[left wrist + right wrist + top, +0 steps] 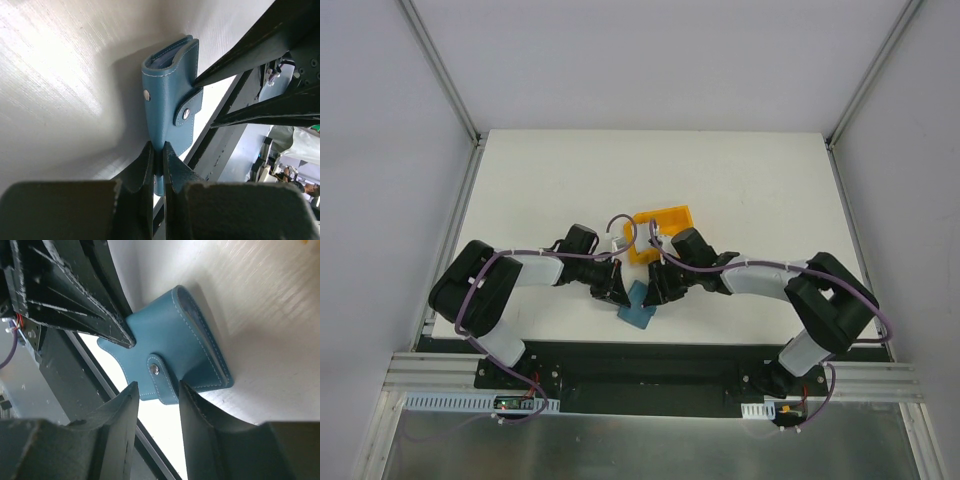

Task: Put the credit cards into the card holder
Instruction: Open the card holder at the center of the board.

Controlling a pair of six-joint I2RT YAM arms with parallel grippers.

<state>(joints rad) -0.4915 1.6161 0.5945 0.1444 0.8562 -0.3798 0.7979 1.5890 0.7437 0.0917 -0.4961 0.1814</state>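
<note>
- The card holder (638, 308) looks light and limp: soft, leather-like sheet that should bend at its fold and sag if held by one corner. The smooth cover may slip from a shallow pinch.
- The best hold is probably a stitched edge or the snap tab (159, 375), pinched deep. The pockets need to stay free.
- It is teal-blue with pale stitching, folded but gaping a little, and shows a lighter lining. The tab looks undone, since its snap sits apart from a second stud on the cover.
- It sits by the middle of the near edge of the tabletop (740, 180), in front of the yellow bin (672, 213).
- The left gripper (157, 150) is clamped on the holder's edge.
- The right gripper (157, 395) stands part-open astride the tab without pressing it.
- No credit cards can be made out.
</note>
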